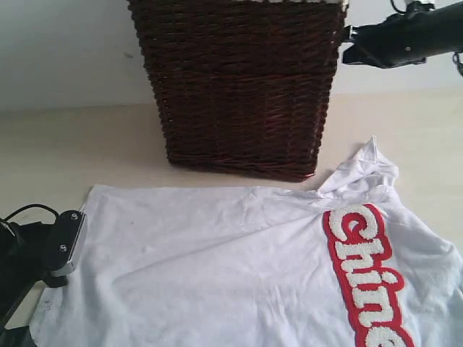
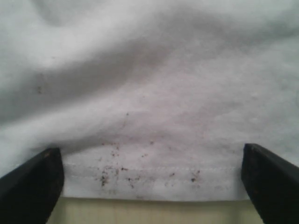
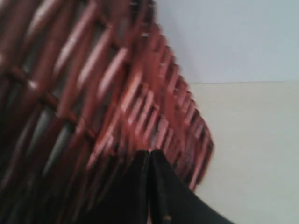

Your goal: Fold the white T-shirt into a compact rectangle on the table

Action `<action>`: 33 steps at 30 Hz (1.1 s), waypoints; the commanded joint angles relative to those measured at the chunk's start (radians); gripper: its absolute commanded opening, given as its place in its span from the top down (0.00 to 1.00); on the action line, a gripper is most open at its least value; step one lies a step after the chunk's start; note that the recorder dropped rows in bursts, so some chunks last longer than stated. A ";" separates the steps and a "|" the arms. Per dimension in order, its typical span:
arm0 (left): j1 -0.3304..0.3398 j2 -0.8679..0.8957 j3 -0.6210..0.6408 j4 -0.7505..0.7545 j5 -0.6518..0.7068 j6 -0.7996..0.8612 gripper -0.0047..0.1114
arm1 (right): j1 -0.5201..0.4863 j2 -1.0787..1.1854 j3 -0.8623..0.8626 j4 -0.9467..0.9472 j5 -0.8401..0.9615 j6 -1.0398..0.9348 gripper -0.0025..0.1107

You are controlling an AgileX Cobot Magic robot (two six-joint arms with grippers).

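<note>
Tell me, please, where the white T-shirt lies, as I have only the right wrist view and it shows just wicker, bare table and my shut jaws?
Observer: The white T-shirt lies spread on the table, just in front of the dark wicker basket, with its red-outlined lettering facing up.
Operator: Thank you. Where is the other arm?
Observer: The left gripper is open at the shirt's edge, with a stretch of the stitched hem in the gap between its fingers.
Operator: Is the shirt lying flat?
Observer: Mostly, but a peak of fabric stands up near the basket's lower right corner.
</note>
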 commanded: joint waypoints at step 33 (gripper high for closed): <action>-0.006 0.035 0.021 0.009 -0.009 -0.003 0.10 | -0.052 0.088 -0.002 -0.504 0.461 -0.622 0.60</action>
